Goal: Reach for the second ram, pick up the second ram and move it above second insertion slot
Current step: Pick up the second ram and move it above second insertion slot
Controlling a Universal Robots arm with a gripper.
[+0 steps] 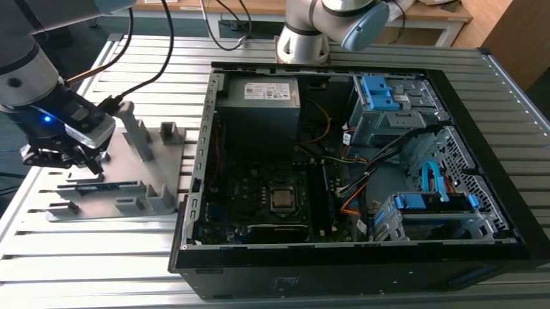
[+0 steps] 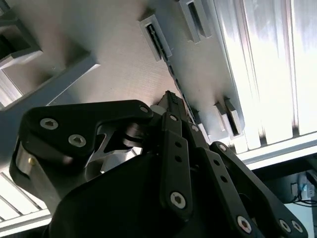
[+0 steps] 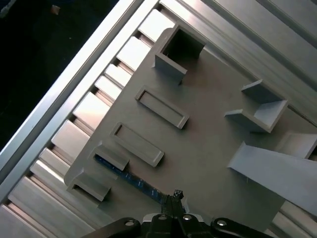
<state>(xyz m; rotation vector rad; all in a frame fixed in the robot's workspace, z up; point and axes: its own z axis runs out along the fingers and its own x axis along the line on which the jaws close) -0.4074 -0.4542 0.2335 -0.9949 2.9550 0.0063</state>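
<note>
**Step in hand: reach.** The open computer case (image 1: 344,278) stands just beside the grey holder plate (image 1: 161,172), on the exterior view's right of the plate. The insertion slots lie inside the case, well apart from the plate. Judged from this layout, the pick-up and the transfer are not yet done.

**Gripper.** The gripper (image 1: 67,162) is low over the holder plate, on the side of the plate away from the case. In the first wrist view its tip (image 3: 176,196) is by the middle of the second ram. The gripper is shut or nearly so; exactly how far cannot be determined, nor whether it has already taken hold of the stick.

**Second ram.** The second ram (image 3: 125,174) stands on its long edge in the holder plate, close to an outer edge of the plate. A small grey retaining block (image 3: 112,156) covers its far end. In the exterior view it shows as a dark strip (image 1: 107,187) just beside the gripper.

**Requirement for the grasp (judgement).** The stick is thin and is seated in the plate. A secure hold calls for the gripper to be centred on the stick's upper edge and squared to its long axis. The lift must then go straight up off the plate.
</note>
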